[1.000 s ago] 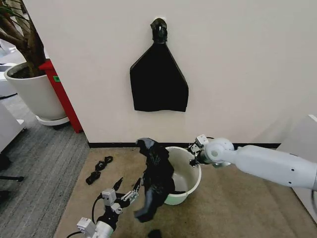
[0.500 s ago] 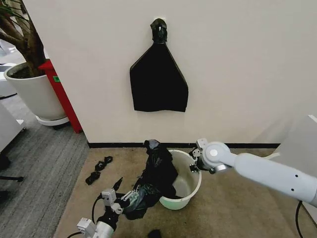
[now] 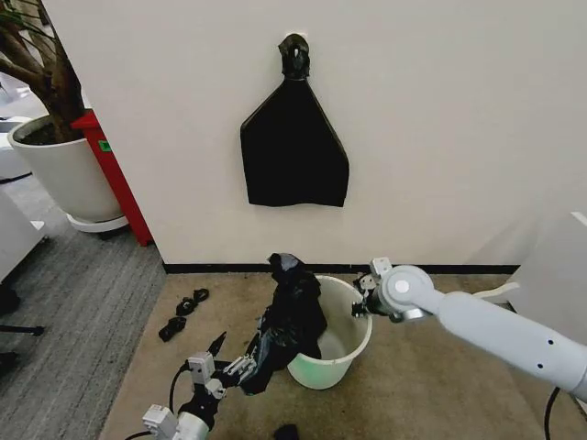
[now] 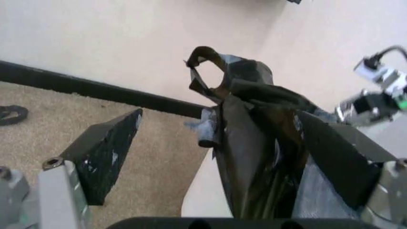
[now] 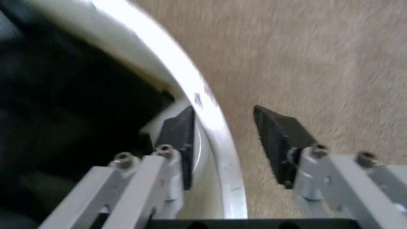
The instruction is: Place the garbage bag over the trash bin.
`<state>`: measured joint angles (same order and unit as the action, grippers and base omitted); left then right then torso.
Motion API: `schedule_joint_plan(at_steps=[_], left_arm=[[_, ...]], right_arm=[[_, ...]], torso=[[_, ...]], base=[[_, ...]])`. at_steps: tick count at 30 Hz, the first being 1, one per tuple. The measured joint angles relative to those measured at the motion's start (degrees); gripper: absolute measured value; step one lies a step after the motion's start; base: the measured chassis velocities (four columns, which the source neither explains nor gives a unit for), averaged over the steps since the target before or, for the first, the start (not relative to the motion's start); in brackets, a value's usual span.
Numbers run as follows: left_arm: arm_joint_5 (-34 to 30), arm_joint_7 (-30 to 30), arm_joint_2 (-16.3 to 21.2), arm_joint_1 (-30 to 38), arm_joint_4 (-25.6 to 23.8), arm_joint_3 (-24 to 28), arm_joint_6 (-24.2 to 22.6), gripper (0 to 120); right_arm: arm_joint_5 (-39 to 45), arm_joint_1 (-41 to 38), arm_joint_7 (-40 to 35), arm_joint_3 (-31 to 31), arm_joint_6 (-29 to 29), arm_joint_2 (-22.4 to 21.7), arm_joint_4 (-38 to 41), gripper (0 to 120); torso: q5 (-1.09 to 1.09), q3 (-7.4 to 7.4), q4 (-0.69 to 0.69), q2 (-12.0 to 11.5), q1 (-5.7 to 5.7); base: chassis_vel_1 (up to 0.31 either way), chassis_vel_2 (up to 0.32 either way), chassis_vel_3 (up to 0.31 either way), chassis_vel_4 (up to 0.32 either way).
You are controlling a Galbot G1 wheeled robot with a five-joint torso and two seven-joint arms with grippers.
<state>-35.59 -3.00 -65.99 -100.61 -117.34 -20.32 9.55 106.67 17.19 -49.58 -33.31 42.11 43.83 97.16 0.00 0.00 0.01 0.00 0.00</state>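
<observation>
Bag drawn against the bin's near-left rim; bin not yet covered.

You will note the garbage bag [image 3: 289, 321] has been pulled in over the last second: earlier it hung loose off the left side, now it lies bunched upright against the trash bin [image 3: 344, 353], part of it draped inside the rim, so the mouth remains mostly exposed and the fitting is, in my judgement, only begun. The bin itself stands upright. Your left gripper [image 4: 216, 157] has its jaws spread, the crinkled, glossy black film lying between them against one pad; no firm clamp shows. Your right gripper [image 5: 226, 143] straddles the smooth, rolled cream-white rim on the far right, one finger inside, one outside, released with gaps either side. The floor is short-pile beige carpet [image 3: 440, 367].
</observation>
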Motion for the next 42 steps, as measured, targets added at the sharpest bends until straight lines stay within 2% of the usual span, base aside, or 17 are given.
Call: schedule_joint_plan(at_steps=[6,7,11,13,14,15,16,17,18,20,22,23,28,34,36,40,42], left_arm=[[-0.46,0.09,0.48,0.49,-0.11,0.06,-0.32,93],[-0.46,0.09,0.48,0.49,-0.11,0.06,-0.32,93],[-2.07,0.57,1.32,1.49,-0.25,-0.13,-1.06,93],[-4.64,0.72,1.82,2.41,-0.13,-0.12,-1.31,93],[-6.53,0.63,2.03,2.97,0.09,-0.09,-1.4,93],[-6.53,0.63,2.03,2.97,0.09,-0.09,-1.4,93],[-8.52,0.19,2.21,3.62,0.51,-0.06,-1.4,93],[-9.55,-0.15,2.32,4.07,0.84,-0.02,-1.39,93],[-11.6,-0.81,2.56,5.07,1.51,0.18,-1.36,93],[-15.31,-1.67,3.33,6.87,2.37,0.84,-1.65,93],[-18.19,-1.8,4.51,8.95,3.09,1.99,-2.16,93],[-18.19,-1.8,4.51,8.95,3.09,1.99,-2.16,93],[-23.3,0.13,6.44,16.72,6.25,6.32,-2.0,93],[-24.63,1.66,5.23,21.96,9.43,10.59,-2.28,93],[-24.45,1.86,4.89,22.18,9.87,11.29,-2.06,93],[-23.83,2.45,4.53,20.32,8.82,10.27,-0.54,93],[-23.22,4.28,3.58,17.64,6.29,8.07,1.22,93]], right_arm=[[-1.08,0.4,-2.48,3.64,-0.05,-0.14,2.8,57],[-1.08,0.4,-2.48,3.64,-0.05,-0.14,2.8,57],[-1.58,3.77,-3.53,12.5,-0.11,-0.34,7.19,71],[-4.64,7.58,-3.72,18.25,-0.15,-1.02,11.95,81],[-11.25,10.46,-2.12,21.07,-0.18,-1.32,15.03,86],[-11.25,10.46,-2.12,21.07,-0.18,-1.32,15.03,86],[-19.64,13.91,2.25,24.11,-0.21,-1.38,18.11,93],[-23.79,15.72,5.52,25.64,-0.22,-1.3,19.61,94],[-32.03,19.62,12.57,28.46,-0.23,-0.49,22.49,97],[-45.65,25.23,20.26,30.8,-0.23,2.06,26.53,100],[-55.55,29.08,23.02,31.19,-0.23,5.43,28.79,100],[-55.55,29.08,23.02,31.19,-0.23,5.43,28.79,100],[-72.31,34.96,29.77,31.1,-1.34,11.35,27.72,100],[-76.85,35.55,34.31,29.88,-0.66,14.2,27.94,100],[-77.19,35.12,33.04,28.83,-0.41,15.47,27.33,100],[-77.57,35.0,30.52,27.59,-0.29,17.23,25.35,100],[-78.83,35.1,29.49,26.34,-0.26,18.67,23.52,100]], torso=[[0.0,0.0,0.0,0.0,0.0],[0.0,0.0,0.0,0.0,0.0],[-0.02,0.0,0.0,0.0,0.0],[-0.01,0.0,0.01,0.0,0.0],[-0.01,0.0,0.0,0.0,0.0],[-0.01,0.0,0.0,0.0,0.0],[0.01,0.0,-0.03,0.0,0.0],[0.01,0.0,-0.02,0.0,0.0],[-0.01,-0.01,-0.03,0.0,0.0],[0.0,-0.01,-0.03,0.0,0.0],[0.01,-0.01,0.0,0.0,0.0],[0.01,-0.01,0.0,0.0,0.0],[0.01,0.0,-0.01,0.0,0.0],[-0.03,0.0,-0.01,0.0,0.0],[-0.02,0.0,-0.01,0.0,0.0],[-0.02,0.0,-0.01,0.0,0.0],[0.01,0.0,0.01,0.0,0.0]], base=[[0.0,0.0,0.0,0.0],[0.0,0.0,0.0,0.0],[0.0,0.0,0.0,0.0],[0.0,0.0,0.0,0.0],[0.0,0.0,0.0,0.0],[0.0,0.0,0.0,0.0],[0.0,0.0,0.0,0.0],[0.0,0.0,0.0,0.0],[0.0,0.0,0.0,0.0],[0.0,0.0,0.0,0.0],[0.0,0.0,0.0,0.0],[0.0,0.0,0.0,0.0],[0.0,0.0,0.0,0.0],[0.0,0.0,0.0,0.0],[0.0,0.0,0.0,0.0],[0.0,0.0,0.0,0.0],[0.0,0.0,0.0,0.0]])
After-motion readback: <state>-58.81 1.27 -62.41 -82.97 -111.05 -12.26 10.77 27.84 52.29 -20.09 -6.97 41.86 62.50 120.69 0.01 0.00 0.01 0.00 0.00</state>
